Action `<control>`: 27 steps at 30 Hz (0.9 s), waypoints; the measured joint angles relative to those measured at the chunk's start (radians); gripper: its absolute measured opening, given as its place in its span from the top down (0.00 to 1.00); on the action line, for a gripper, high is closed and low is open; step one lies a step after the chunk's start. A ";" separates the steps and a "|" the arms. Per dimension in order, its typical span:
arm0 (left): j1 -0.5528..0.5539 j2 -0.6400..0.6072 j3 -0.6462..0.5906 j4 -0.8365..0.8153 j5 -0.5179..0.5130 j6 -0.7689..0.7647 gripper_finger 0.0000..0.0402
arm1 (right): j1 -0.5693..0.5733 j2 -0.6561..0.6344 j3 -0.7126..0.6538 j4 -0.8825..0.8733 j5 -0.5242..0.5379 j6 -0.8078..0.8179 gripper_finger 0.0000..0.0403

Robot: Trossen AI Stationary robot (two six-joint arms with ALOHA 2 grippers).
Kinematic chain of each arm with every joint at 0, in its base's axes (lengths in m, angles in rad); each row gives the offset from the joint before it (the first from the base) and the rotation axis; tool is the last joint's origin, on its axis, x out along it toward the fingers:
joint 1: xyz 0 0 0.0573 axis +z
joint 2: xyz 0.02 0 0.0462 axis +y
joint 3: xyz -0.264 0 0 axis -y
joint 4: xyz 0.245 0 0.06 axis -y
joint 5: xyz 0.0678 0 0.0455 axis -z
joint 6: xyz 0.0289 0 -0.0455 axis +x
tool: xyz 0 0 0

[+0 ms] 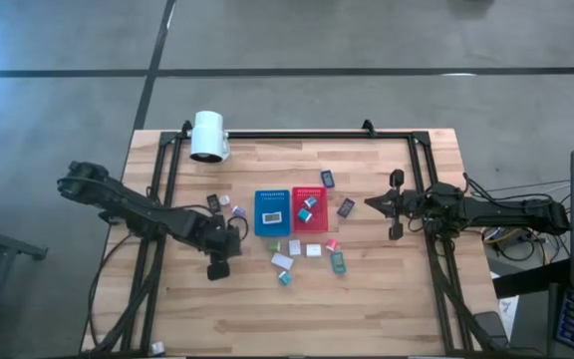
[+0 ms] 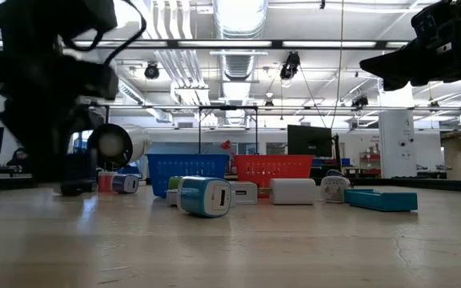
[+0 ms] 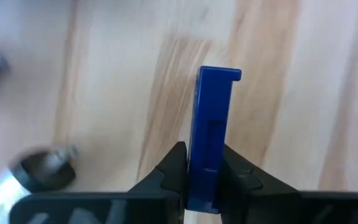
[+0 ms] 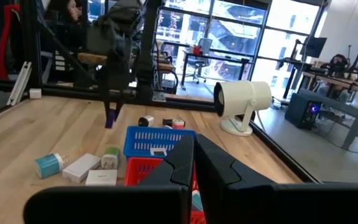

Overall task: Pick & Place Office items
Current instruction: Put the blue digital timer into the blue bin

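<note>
My left gripper (image 1: 231,237) stands left of the blue tray (image 1: 270,212), pointing down, shut on a small flat dark-blue office item (image 3: 209,130); the right wrist view shows that item (image 4: 110,116) below the fingers. Other office items lie around the trays: a white block (image 1: 282,261), teal ones (image 1: 338,261), and a teal-and-white one (image 2: 205,196) nearest the low camera. My right gripper (image 1: 371,202) is shut with nothing in it, held level above the table right of the red tray (image 1: 309,209). My left gripper pinches the blue item's two flat faces (image 3: 204,177) between its two fingers, at the item's upper end. The fingers come from above, pointing down. The item hangs upright below them, its notched lower end (image 3: 219,74) looking clear of the wood.
A big white cylinder (image 1: 208,136) stands at the far left. A grey round item (image 3: 39,171) lies close by the left gripper, and small items (image 1: 213,201) lie just beyond it. Black rails (image 1: 422,179) run along the table's sides. Bare wood lies toward the near edge.
</note>
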 joint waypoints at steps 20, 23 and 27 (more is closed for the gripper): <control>0.255 -0.733 -0.290 0.437 -0.241 0.383 0.87 | 0.000 -0.001 0.000 0.008 0.000 -0.018 0.98; 0.266 -0.837 -0.389 0.541 -0.241 0.403 0.87 | 0.000 -0.001 0.000 0.008 0.000 -0.018 0.98; 0.267 -0.953 -0.496 0.635 -0.241 0.415 0.87 | 0.000 -0.001 0.000 0.008 0.000 -0.017 0.98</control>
